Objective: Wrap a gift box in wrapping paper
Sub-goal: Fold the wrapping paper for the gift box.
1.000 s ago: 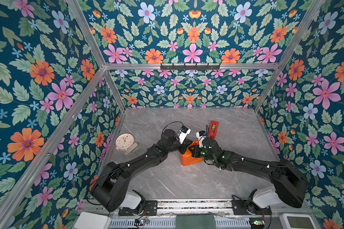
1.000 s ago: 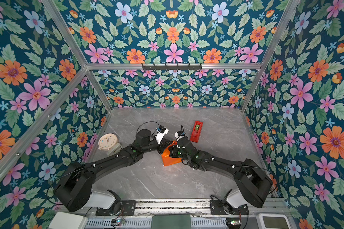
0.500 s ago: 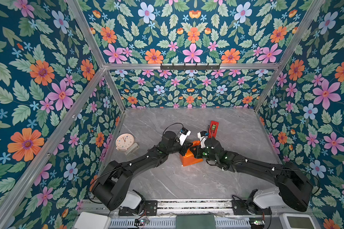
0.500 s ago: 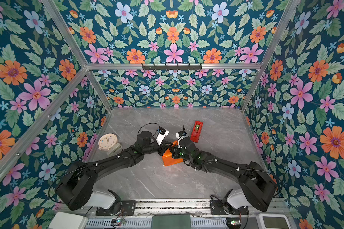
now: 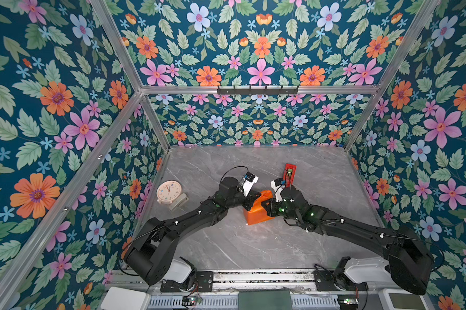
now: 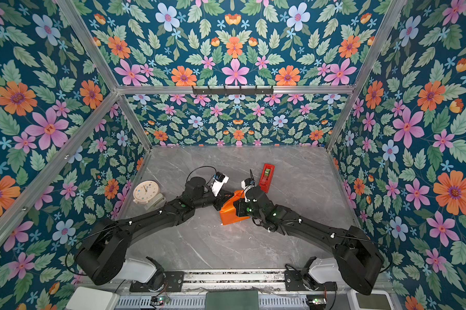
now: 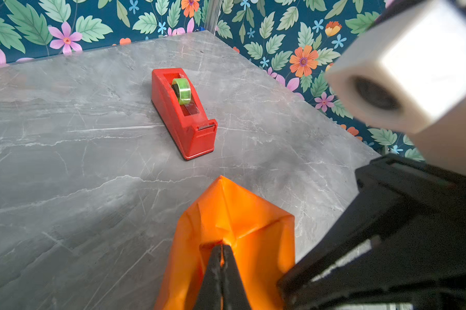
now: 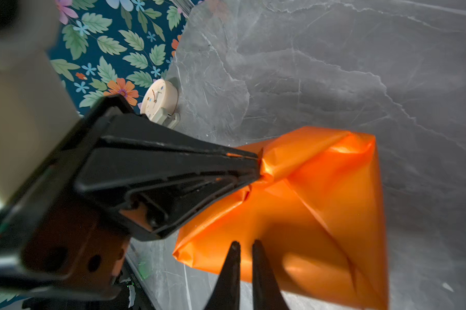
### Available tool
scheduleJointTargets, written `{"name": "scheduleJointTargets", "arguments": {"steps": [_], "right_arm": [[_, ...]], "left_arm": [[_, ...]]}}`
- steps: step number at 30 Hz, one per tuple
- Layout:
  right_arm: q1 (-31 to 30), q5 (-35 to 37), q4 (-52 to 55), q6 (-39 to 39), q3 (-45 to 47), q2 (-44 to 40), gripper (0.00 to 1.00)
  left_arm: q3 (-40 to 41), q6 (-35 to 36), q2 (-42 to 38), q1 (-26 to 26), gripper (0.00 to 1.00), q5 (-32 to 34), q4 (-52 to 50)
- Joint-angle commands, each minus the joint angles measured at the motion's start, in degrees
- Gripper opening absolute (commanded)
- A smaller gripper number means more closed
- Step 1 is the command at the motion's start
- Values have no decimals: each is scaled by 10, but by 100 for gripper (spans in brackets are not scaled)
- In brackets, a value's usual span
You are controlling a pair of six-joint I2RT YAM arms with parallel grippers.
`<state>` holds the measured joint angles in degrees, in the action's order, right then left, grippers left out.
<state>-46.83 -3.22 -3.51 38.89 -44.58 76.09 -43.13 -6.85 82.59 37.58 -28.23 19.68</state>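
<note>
Wrapping paper (image 5: pixel 256 214) edge pinched in left jaws, open table (image 5: pixel 226 241) around.

The wrapping paper (image 8: pixel 320 214) is a thin, glossy orange sheet. It shines where light strikes it and is sharply creased and crinkled at its folds. The counter (image 7: pixel 65 161) looks like grey veined stone, smooth with a dull sheen. The tape dispenser (image 7: pixel 183 126) is smooth red plastic with a slight gloss, and its tape roll (image 7: pixel 182 91) is translucent, shiny yellow-green. The left gripper's fingers (image 7: pixel 213 276) are matt black plastic, scuffed and dusty towards the tips. The clock (image 5: pixel 168 191) has a cream, matt plastic case. The walls (image 5: pixel 52 120) carry a flat, matt floral print, framed by brushed metal bars (image 5: pixel 173 90).
</note>
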Motion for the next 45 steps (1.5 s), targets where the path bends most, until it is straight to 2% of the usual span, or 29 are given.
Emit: {"name": "scheduleJointTargets", "arguments": {"steps": [1,12,21,28,39,45], "right_arm": [[-1,24,27,15,0,8,11],[-1,49,56,50,3,17,7],[0,56,62,57,3,20,6],[0,56,63,52,0,14,6],[-1,46,68,32,-12,-12,7],[16,44,91,18,-31,-36,8]], "left_arm": [[-2,3,-2,1,0,-8,3],[4,-15,-14,13,0,-39,4],[22,-34,-20,17,0,-35,8],[36,-55,-12,24,0,-30,15],[56,-44,-16,24,0,-27,-1],[57,-37,-17,24,6,-28,-7]]}}
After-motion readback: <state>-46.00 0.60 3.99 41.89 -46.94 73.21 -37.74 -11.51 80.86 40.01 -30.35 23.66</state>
